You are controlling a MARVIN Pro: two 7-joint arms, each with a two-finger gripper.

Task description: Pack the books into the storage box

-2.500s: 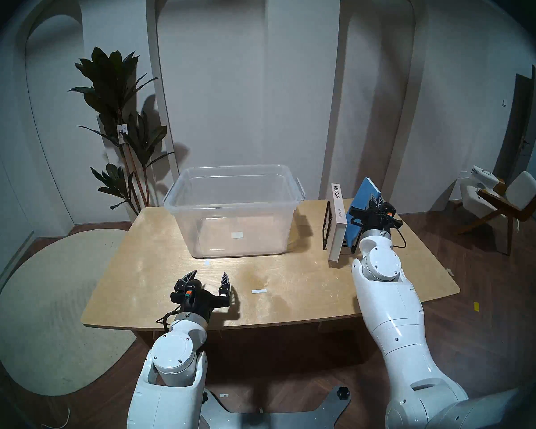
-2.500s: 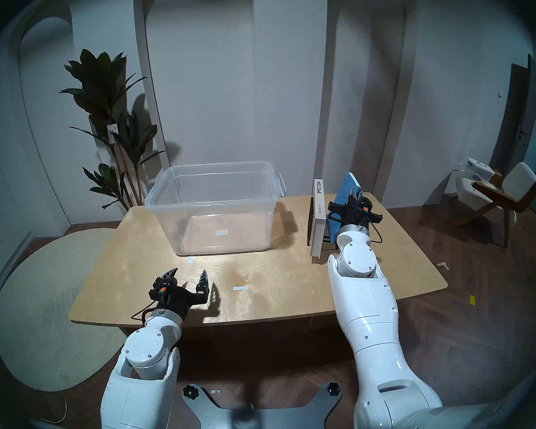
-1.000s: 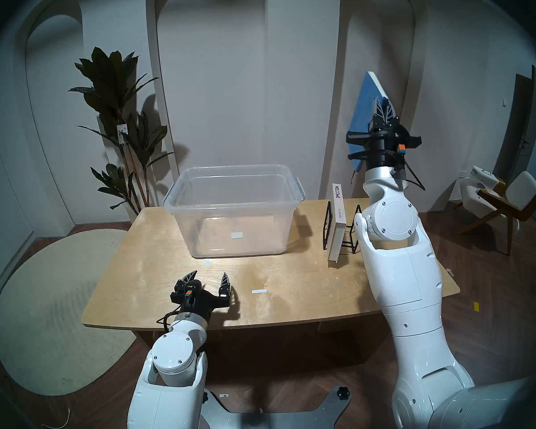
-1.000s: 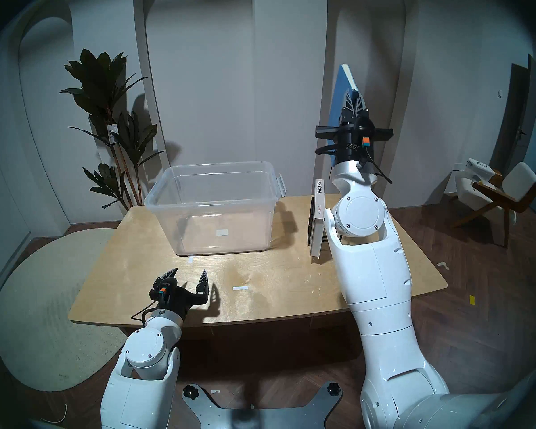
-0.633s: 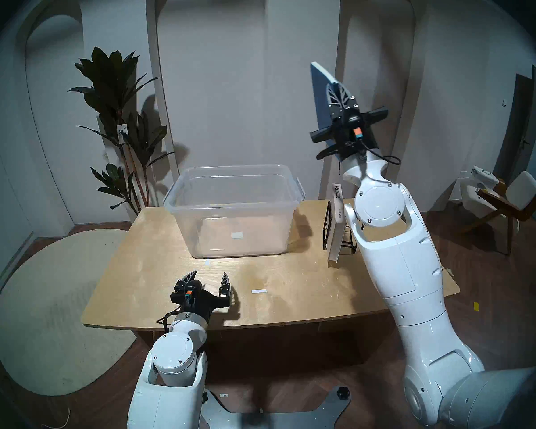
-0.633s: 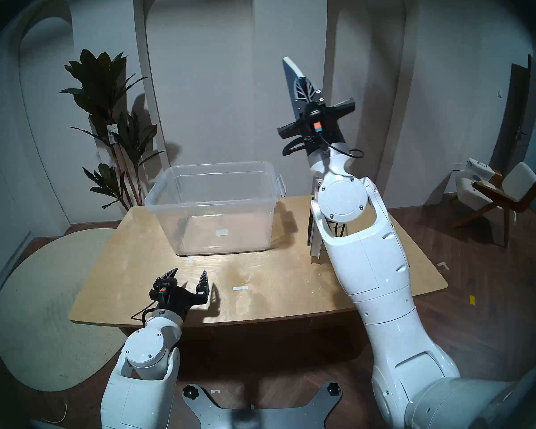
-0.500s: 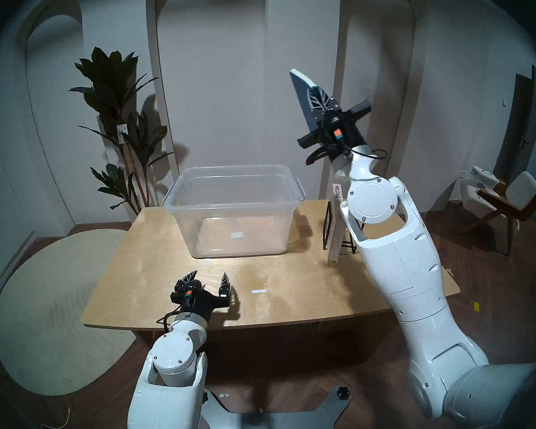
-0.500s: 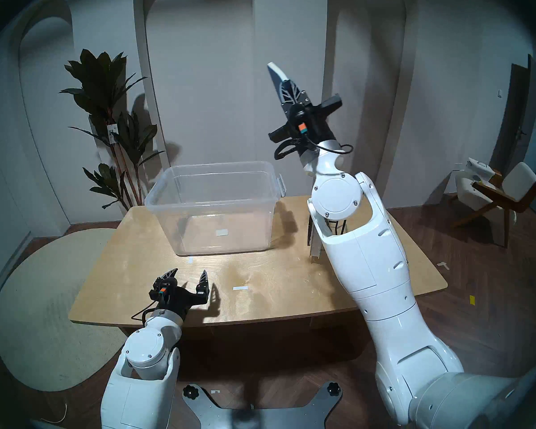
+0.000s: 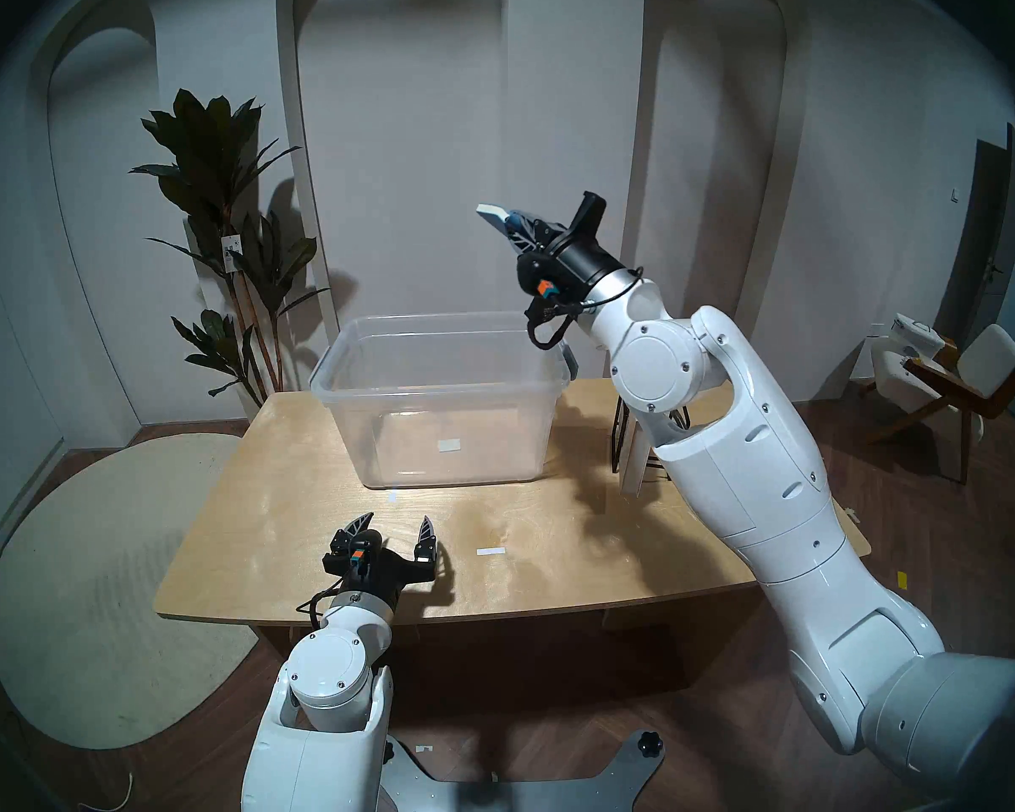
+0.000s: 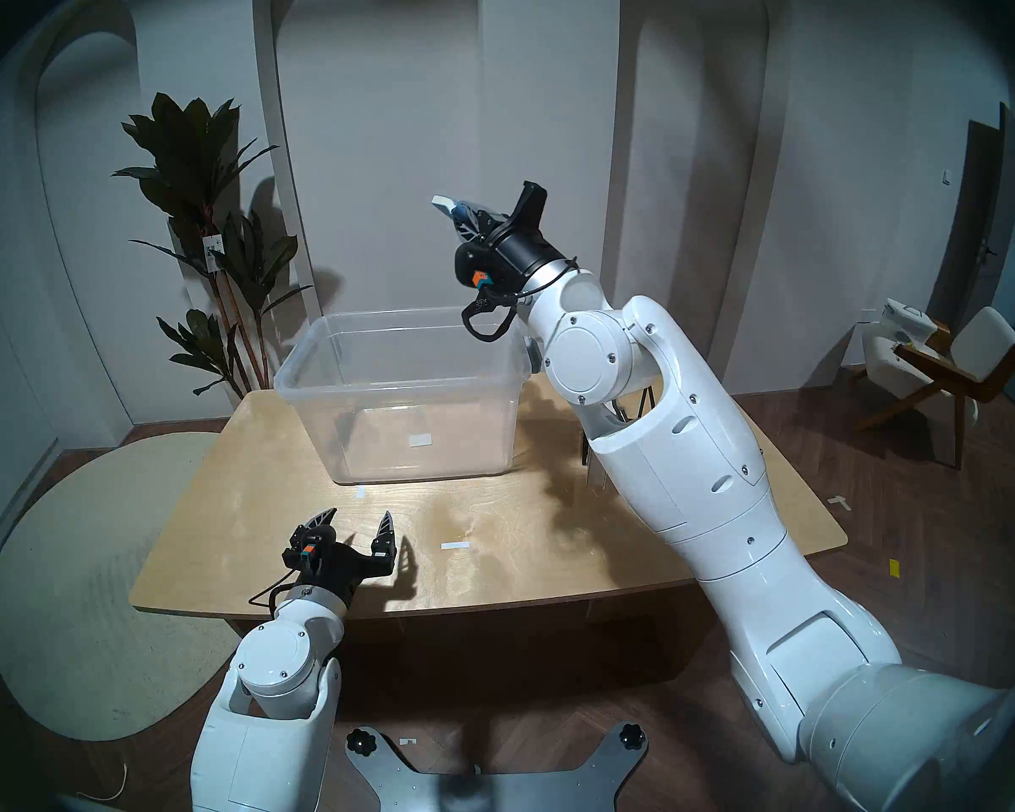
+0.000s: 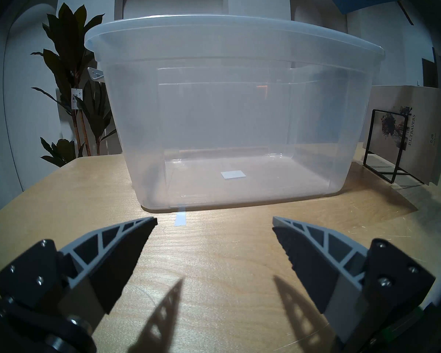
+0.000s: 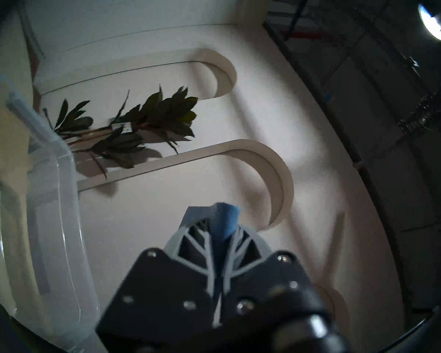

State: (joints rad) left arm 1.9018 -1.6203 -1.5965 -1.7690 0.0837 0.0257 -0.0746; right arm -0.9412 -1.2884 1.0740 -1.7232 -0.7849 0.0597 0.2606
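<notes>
My right gripper (image 9: 515, 226) (image 10: 464, 214) is shut on the thin blue book (image 9: 495, 213) (image 12: 227, 217). It holds the book edge-on in the air above the right end of the clear storage box (image 9: 435, 390) (image 10: 399, 390) (image 11: 214, 21). The box is empty. The white book (image 9: 634, 459) (image 11: 405, 131) leans in the black wire rack (image 9: 617, 441) (image 11: 368, 138) right of the box, mostly hidden behind my right forearm in the head views. Near the table's front edge, my left gripper (image 9: 397, 521) (image 10: 360, 515) (image 11: 214, 220) hangs open with nothing in it, facing the box.
The wooden table (image 9: 552, 559) carries small white tape marks (image 9: 490, 552). A tall potted plant (image 9: 224, 207) stands behind the table's left corner. A chair (image 9: 962, 383) sits far right on the floor, and a round rug (image 9: 95, 588) lies to the left.
My right arm has swung the blue book left and up, from the rack to above the box's right end. The wrist rolled, so the book lies flatter. The left arm has not moved.
</notes>
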